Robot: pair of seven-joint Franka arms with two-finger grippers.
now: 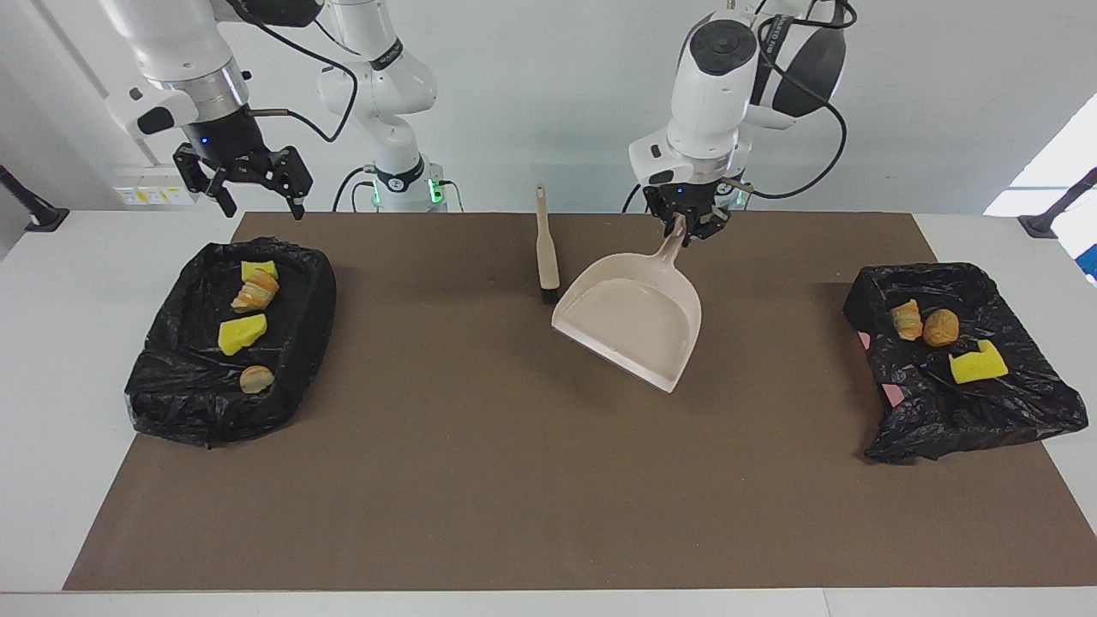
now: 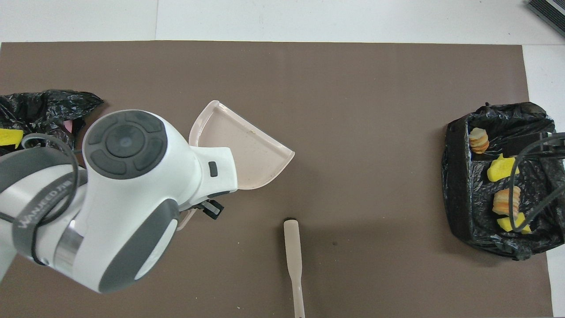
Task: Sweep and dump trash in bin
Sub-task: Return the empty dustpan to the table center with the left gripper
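Observation:
My left gripper [image 1: 686,224] is shut on the handle of the pale pink dustpan [image 1: 630,330], which hangs tilted over the middle of the mat, beside the brush [image 1: 546,248]. From overhead the left arm covers most of the handle and only the pan [image 2: 240,148] and the handle's tip show. Trash lies in two black-bagged bins. The bin [image 1: 163,411] at the right arm's end holds yellow sponge chunks [image 1: 242,332] and striped rolls [image 1: 255,293]. The bin [image 1: 977,420] at the left arm's end holds a roll [image 1: 905,319], a brown lump [image 1: 941,326] and a yellow sponge [image 1: 978,364]. My right gripper [image 1: 260,201] waits open in the air over its bin.
The brush [image 2: 292,260] lies along the mat with its bristle end pointing away from the robots. The brown mat [image 1: 514,497] covers most of the white table. A cable [image 2: 529,176] hangs across the overhead view of the bin at the right arm's end.

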